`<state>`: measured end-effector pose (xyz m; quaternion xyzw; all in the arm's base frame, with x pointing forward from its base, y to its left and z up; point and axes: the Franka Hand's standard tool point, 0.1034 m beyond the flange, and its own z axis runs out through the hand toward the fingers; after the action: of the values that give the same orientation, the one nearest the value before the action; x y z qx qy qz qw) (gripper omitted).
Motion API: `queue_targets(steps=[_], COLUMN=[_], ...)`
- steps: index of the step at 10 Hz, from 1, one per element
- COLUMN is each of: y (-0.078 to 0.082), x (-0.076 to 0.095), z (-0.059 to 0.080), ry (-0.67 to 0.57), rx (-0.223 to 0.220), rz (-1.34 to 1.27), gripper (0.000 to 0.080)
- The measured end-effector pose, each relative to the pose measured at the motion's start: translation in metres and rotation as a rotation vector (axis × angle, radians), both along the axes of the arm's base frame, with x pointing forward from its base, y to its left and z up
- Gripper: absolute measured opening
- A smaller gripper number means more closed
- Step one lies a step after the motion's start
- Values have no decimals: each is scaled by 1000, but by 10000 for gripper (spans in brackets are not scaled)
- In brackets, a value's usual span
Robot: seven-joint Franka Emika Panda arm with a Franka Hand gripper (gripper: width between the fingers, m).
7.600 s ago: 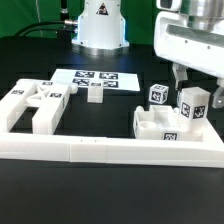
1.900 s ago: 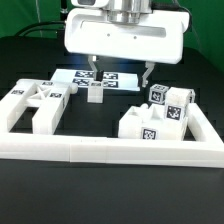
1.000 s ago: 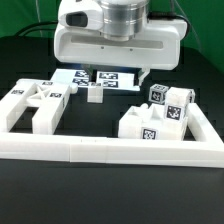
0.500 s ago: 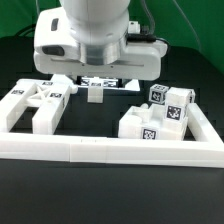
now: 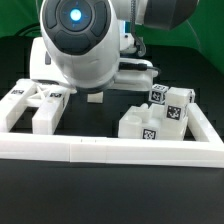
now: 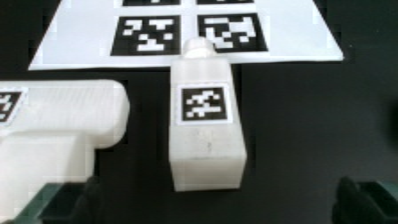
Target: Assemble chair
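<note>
In the wrist view a white bar [image 6: 205,120] with one square tag lies lengthwise between my open, empty gripper [image 6: 210,206]. Its dark fingertips [image 6: 50,205] stand wide on either side of the bar's near end, apart from it. A larger white chair part [image 6: 54,130] lies just beside the bar. In the exterior view the arm's bulk [image 5: 85,50] hangs over the bar [image 5: 95,98], hiding most of it and the fingers. Blocky white parts [image 5: 30,105] lie at the exterior view's left. A cluster of joined parts [image 5: 148,122] with tagged cubes [image 5: 160,96] sits at the right.
The marker board [image 6: 187,35] lies just beyond the bar's far end. The long white L-shaped border rail [image 5: 110,152] runs along the front and up the right side [image 5: 208,125]. The table is black.
The arm has swung from the exterior view's right, where it was open around a tagged part, to the left and come down over the small bar. That part now sits in the right cluster.
</note>
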<state>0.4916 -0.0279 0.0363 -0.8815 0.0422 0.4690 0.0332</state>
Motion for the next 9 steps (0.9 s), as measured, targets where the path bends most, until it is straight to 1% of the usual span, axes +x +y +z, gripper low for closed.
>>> queue_targets(steps=[1, 2, 3, 4, 7, 8, 9], y=[0, 2, 2, 1, -1, -3, 0], x=[0, -1, -4, -5, -7, -10, -15], z=[-2, -9, -12, -11, -14, -19, -25], ry=[-6, -39, -66, -60, -56, -44, -51], rx=[6, 30, 61, 52, 50, 43, 33], rz=[4, 19, 32, 28, 28, 27, 25], gripper=[649, 649, 649, 649, 649, 649, 649])
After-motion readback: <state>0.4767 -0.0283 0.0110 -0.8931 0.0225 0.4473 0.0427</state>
